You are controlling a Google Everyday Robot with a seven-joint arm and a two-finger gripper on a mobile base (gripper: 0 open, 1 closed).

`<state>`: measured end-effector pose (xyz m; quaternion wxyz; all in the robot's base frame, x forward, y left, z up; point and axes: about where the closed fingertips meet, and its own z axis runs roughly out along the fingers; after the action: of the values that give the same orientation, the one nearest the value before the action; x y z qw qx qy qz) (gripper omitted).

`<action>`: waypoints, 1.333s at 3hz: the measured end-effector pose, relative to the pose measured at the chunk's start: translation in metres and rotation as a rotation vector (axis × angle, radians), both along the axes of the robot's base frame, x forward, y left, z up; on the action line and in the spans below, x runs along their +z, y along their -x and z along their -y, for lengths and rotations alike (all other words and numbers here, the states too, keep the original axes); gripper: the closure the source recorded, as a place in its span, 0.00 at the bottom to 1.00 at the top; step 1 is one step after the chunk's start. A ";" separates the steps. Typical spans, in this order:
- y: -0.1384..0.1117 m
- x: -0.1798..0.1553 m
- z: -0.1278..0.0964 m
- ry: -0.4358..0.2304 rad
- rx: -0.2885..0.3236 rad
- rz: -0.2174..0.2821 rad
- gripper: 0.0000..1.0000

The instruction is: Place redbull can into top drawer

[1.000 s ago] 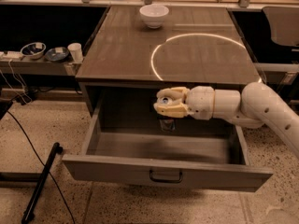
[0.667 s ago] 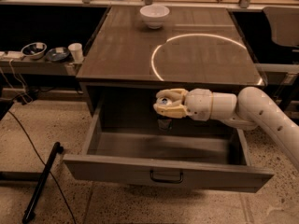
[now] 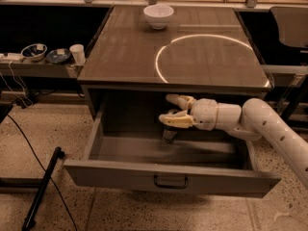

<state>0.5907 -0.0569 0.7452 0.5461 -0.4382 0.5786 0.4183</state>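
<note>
The redbull can (image 3: 168, 135) stands upright inside the open top drawer (image 3: 168, 176), near the middle of its floor towards the back wall, only its dim lower part showing. Directly at its 12 o'clock hangs the gripper (image 3: 165, 109), reaching in from 3 o'clock under the tabletop (image 3: 125, 57) and covering the can's top. It has let go of the can. A white bowl (image 3: 158, 16) sits at the tabletop's 12 o'clock edge. At 9 o'clock, a small white cup (image 3: 77, 53) stands on a side shelf.
</note>
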 end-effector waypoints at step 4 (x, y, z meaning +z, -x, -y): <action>0.023 -0.002 0.057 0.051 0.004 0.048 0.00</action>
<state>0.5678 -0.1136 0.7434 0.5478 -0.4631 0.5749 0.3936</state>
